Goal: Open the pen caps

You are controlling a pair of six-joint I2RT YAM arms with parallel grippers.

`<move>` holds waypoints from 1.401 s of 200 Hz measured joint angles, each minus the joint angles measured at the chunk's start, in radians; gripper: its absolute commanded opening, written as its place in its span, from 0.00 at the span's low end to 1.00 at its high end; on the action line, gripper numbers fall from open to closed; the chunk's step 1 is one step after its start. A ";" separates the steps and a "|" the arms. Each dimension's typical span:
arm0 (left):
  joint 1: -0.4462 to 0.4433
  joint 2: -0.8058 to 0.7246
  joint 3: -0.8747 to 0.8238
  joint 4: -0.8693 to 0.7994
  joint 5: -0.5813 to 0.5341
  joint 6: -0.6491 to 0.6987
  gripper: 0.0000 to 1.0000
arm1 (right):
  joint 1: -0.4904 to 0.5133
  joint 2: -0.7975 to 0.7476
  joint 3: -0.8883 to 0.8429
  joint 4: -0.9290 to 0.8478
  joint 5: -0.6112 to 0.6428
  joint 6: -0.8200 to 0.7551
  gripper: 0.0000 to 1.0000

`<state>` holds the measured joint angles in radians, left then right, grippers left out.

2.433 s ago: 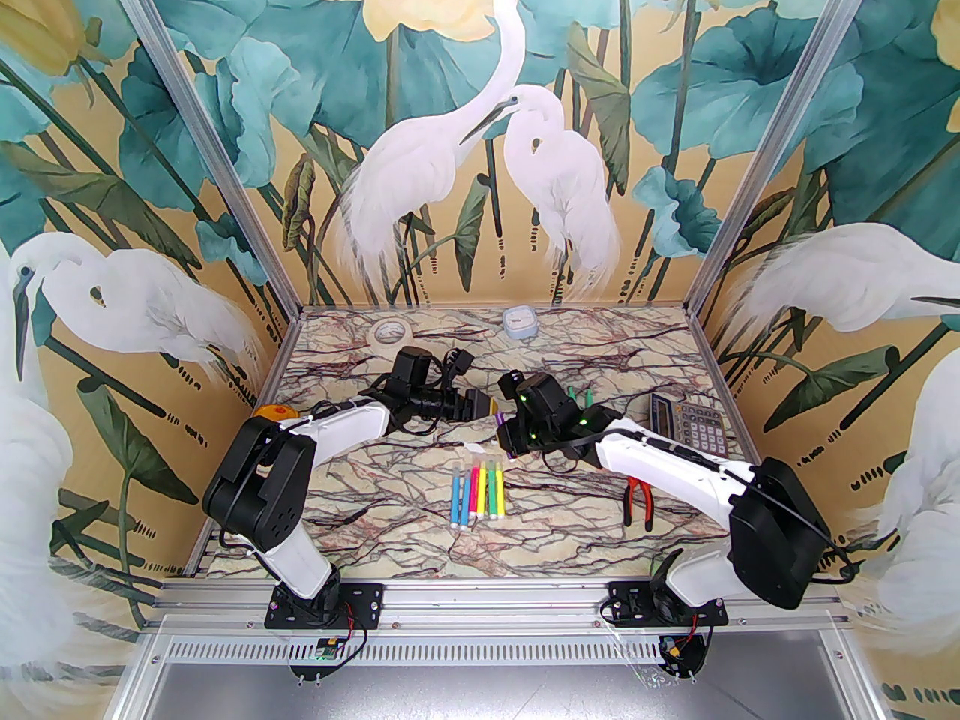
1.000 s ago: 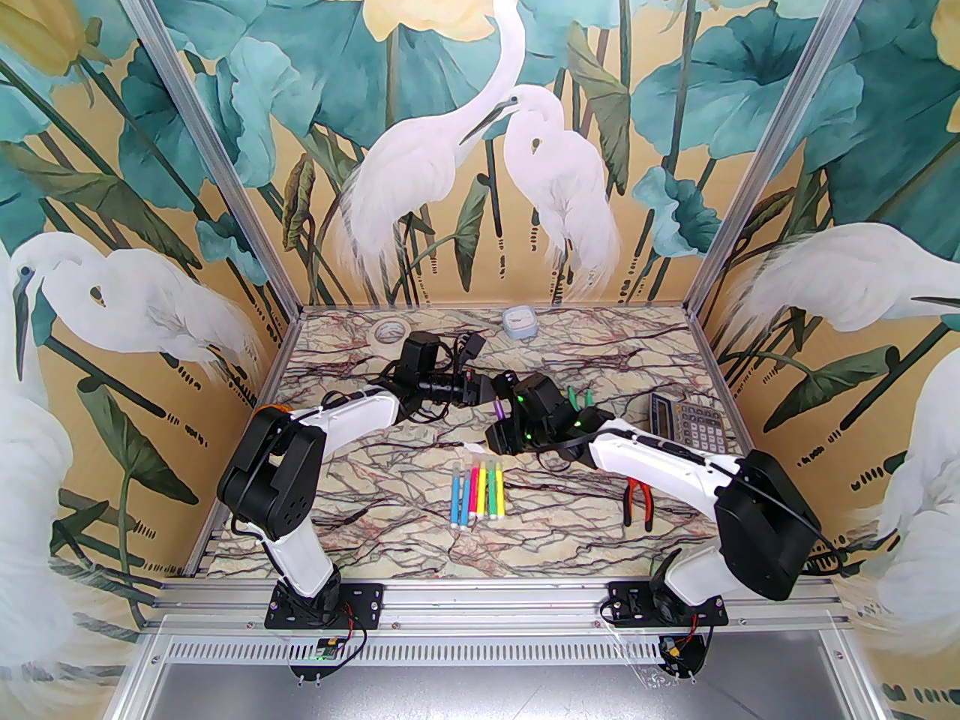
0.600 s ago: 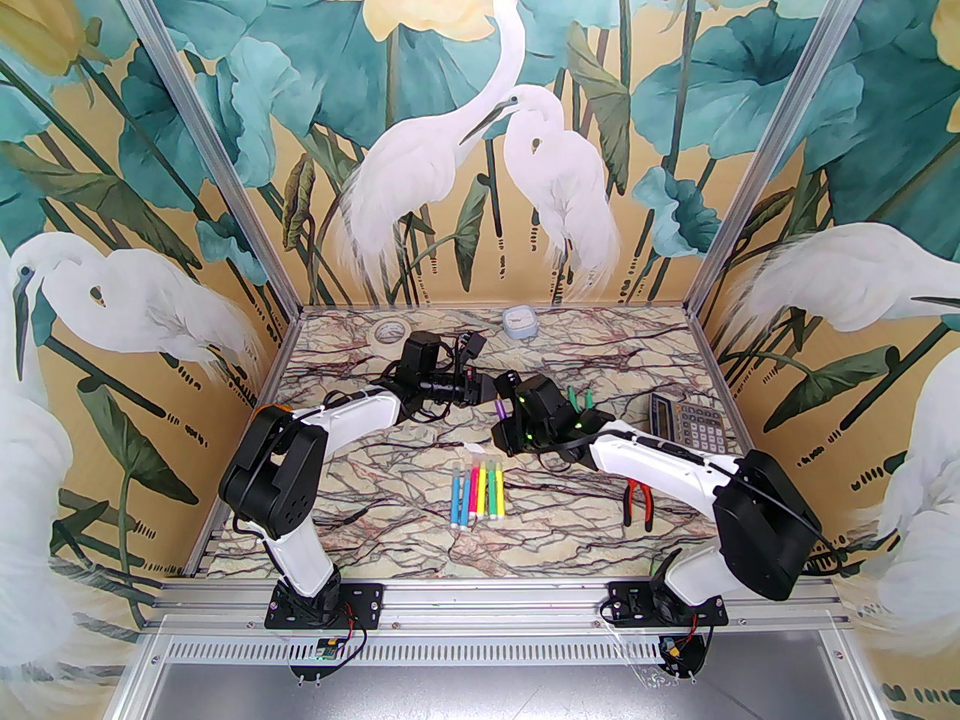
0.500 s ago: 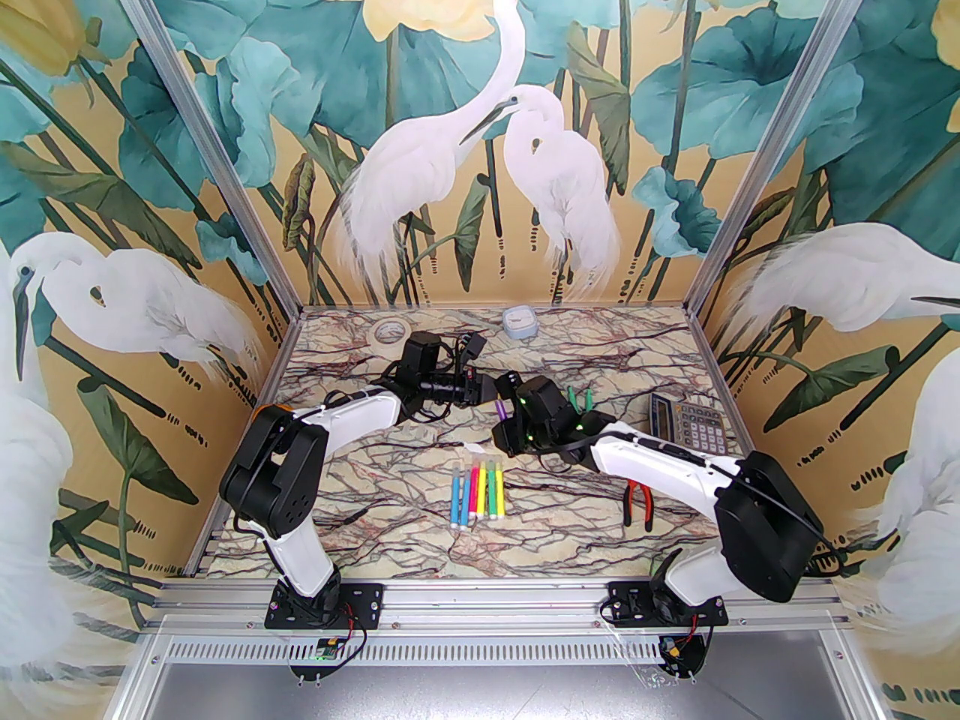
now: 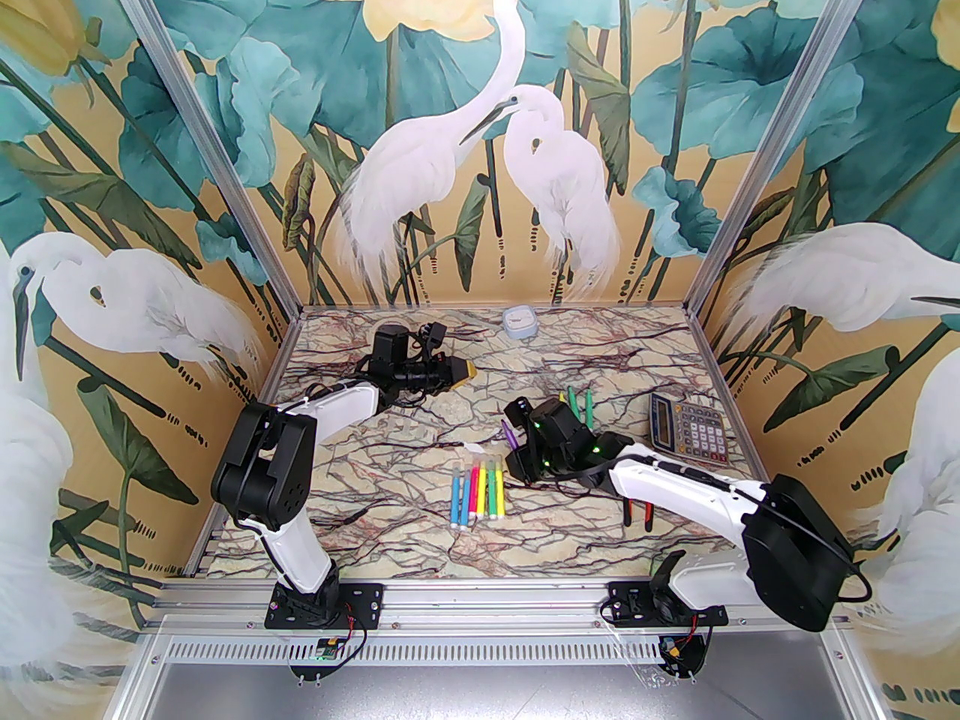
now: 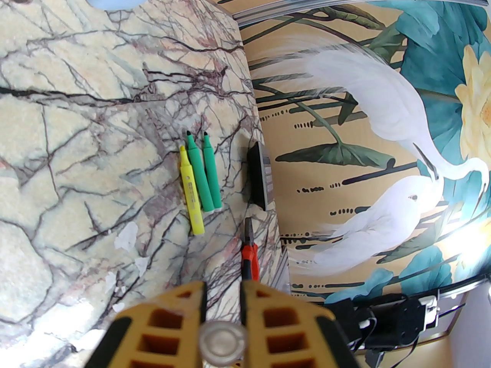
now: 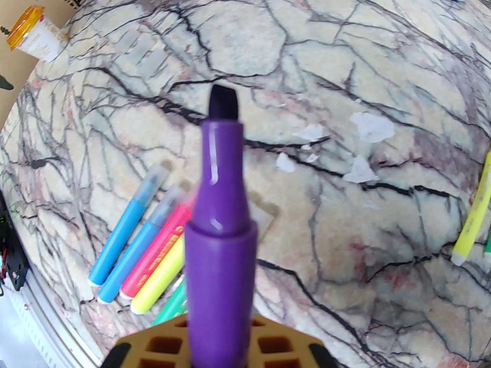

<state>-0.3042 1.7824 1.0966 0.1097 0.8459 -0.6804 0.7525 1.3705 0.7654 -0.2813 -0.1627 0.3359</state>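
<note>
Marble table point(image 5: 420, 544) holds a row of capped markers point(image 5: 477, 490) lying parallel, clear caps toward the far wall. Right gripper point(image 7: 220, 339) clamps a purple marker point(image 7: 220, 220), its bare chisel tip pointing straight out from the fingers. Left gripper point(image 6: 223, 289) pinches 1 pen cap point(image 6: 223, 342), end-on to the left wrist camera; red print on the pink marker point(image 7: 153, 257) is unreadable.

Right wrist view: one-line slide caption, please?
Jaws shut on an uncapped purple marker, chisel tip bare, above two capped blue markers lying on the marble table.

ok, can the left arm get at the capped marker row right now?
Probably not to grip: the path to the capped marker row looks free, but the left gripper is shut on what looks like a pen cap.
</note>
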 measured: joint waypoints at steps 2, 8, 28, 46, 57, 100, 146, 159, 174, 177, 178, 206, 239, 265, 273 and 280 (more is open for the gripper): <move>-0.001 0.000 0.001 -0.007 -0.005 0.005 0.00 | 0.000 0.001 0.000 0.000 0.005 0.000 0.00; -0.005 0.000 0.008 -0.047 -0.028 0.019 0.00 | -0.004 0.005 0.003 -0.003 0.024 0.004 0.00; -0.024 0.000 0.063 -0.252 -0.154 0.109 0.00 | -0.036 0.045 0.024 -0.013 0.082 0.027 0.00; -0.065 0.000 0.140 -0.441 -0.296 0.192 0.00 | -0.080 0.097 0.050 -0.016 0.118 0.047 0.00; -0.095 0.000 0.187 -0.543 -0.381 0.237 0.00 | -0.101 0.131 0.070 -0.022 0.134 0.059 0.00; -0.156 0.027 0.246 -0.772 -0.576 0.315 0.00 | -0.165 0.282 0.182 -0.051 0.182 0.095 0.00; -0.175 0.097 0.245 -0.896 -0.678 0.336 0.01 | -0.197 0.369 0.204 -0.074 0.217 0.113 0.00; -0.180 0.104 0.245 -0.912 -0.695 0.338 0.01 | -0.205 0.383 0.215 -0.081 0.227 0.114 0.00; -0.183 0.113 0.245 -0.926 -0.714 0.341 0.01 | -0.213 0.402 0.235 -0.086 0.242 0.114 0.00; -0.183 0.116 0.245 -0.930 -0.716 0.341 0.01 | -0.214 0.406 0.239 -0.087 0.244 0.114 0.00; -0.183 0.117 0.245 -0.930 -0.718 0.341 0.01 | -0.216 0.408 0.241 -0.087 0.245 0.114 0.00; -0.183 0.141 0.245 -0.959 -0.765 0.343 0.05 | -0.223 0.437 0.271 -0.090 0.266 0.113 0.02; -0.183 0.163 0.245 -0.975 -0.814 0.346 0.11 | -0.224 0.462 0.290 -0.100 0.288 0.113 0.05; -0.183 0.189 0.251 -0.980 -0.841 0.345 0.14 | -0.225 0.475 0.306 -0.111 0.299 0.113 0.06; -0.183 0.189 0.253 -0.980 -0.851 0.345 0.15 | -0.225 0.478 0.310 -0.116 0.301 0.113 0.07; -0.183 0.190 0.254 -0.980 -0.859 0.345 0.15 | -0.225 0.478 0.312 -0.119 0.302 0.113 0.07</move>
<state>-0.4877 1.9724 1.3502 -0.8707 -0.0132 -0.3355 0.5270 1.8488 1.0775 -0.4007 0.1394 0.4492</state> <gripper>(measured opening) 0.171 0.177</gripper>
